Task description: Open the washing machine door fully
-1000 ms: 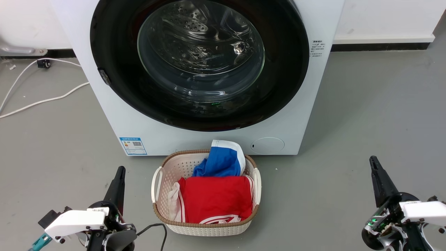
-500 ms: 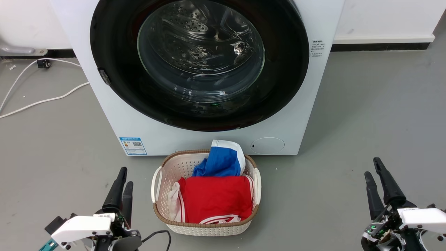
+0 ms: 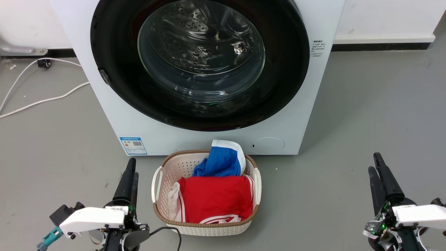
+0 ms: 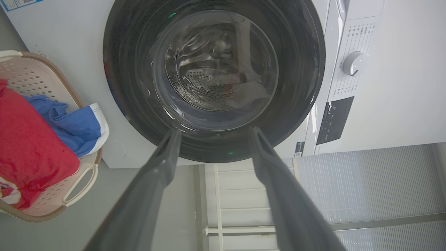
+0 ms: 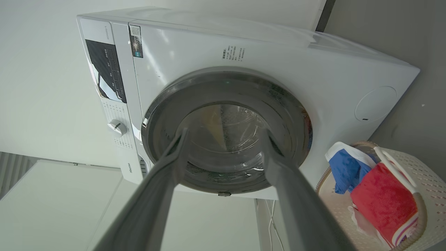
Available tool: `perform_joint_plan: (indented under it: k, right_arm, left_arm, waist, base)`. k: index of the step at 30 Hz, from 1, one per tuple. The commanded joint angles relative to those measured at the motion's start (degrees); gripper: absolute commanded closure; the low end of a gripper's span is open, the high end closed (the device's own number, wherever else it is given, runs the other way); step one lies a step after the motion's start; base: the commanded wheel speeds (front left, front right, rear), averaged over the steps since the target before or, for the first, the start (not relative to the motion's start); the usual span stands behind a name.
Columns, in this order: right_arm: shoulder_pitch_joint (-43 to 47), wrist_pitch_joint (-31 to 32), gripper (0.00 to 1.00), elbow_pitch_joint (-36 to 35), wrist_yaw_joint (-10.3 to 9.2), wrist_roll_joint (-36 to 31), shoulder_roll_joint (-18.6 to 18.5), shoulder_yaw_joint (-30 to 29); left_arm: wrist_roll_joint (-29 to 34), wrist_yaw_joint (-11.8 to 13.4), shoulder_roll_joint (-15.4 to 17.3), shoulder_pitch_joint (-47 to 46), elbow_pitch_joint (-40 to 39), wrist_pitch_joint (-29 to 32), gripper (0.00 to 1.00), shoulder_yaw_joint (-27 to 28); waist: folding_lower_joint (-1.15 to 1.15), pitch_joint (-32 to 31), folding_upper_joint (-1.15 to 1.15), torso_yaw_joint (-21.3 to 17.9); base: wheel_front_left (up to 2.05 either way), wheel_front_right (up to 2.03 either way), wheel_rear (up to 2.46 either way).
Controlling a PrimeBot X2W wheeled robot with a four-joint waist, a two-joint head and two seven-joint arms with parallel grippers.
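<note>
The washing machine [image 3: 174, 139] is a white front-loader filling the top of the head view. Its washing machine door [image 3: 200, 62], a glossy black disc with a clear glass bowl, lies flat against the front, shut. A small latch piece [image 3: 104, 76] sits on the door's left rim. My left gripper [image 3: 132, 167] hovers over the floor left of the basket, fingers pointing at the machine, well short of it. My right gripper [image 3: 374, 161] hangs at the lower right, also apart from the machine. The wrist views show the left gripper [image 4: 214, 129] and right gripper [image 5: 224, 131] open and empty, each aimed at the door [image 4: 214, 69] [image 5: 226, 83].
A cream laundry basket [image 3: 158, 181] with red and blue clothes stands on the floor right in front of the machine, between my grippers. White cables [image 3: 41, 101] trail across the grey floor at the left. A white wall with a dark skirting runs behind.
The left gripper has moved forward and a little right, toward the machine. Both grippers have opened, so two fingers of each gripper now show instead of one. The door has not moved.
</note>
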Motion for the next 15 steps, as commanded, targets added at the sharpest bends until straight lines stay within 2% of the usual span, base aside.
perform_joint_plan:
  k: [1, 14, 15]
  right_arm:
    - [-0.5, -0.8, 0.0, -1.4, 0.04, -2.4, -0.9, 0.5]
    - [0.0, -3.9, 0.0, -4.4, 0.06, -21.3, -1.7, 1.1]
    - [0.0, -3.9, 0.0, -4.4, 0.06, -21.3, -1.7, 1.1]
  left_arm:
    - [2.7, -0.1, 0.2, -1.7, -1.4, -0.7, 0.0, -0.4]
    - [20.9, -0.1, 0.2, -1.8, -3.0, -3.7, 0.0, -2.2]
    - [20.9, -0.1, 0.2, -1.8, -3.0, -3.7, 0.0, -2.2]
  waist:
    - [0.0, 0.0, 0.0, 0.0]
    - [0.0, -0.1, 0.0, 0.3]
    - [0.0, -0.1, 0.0, 0.3]
  base:
    - [0.0, 0.0, 0.0]
    - [0.0, 0.0, 0.0]
    - [0.0, 0.0, 0.0]
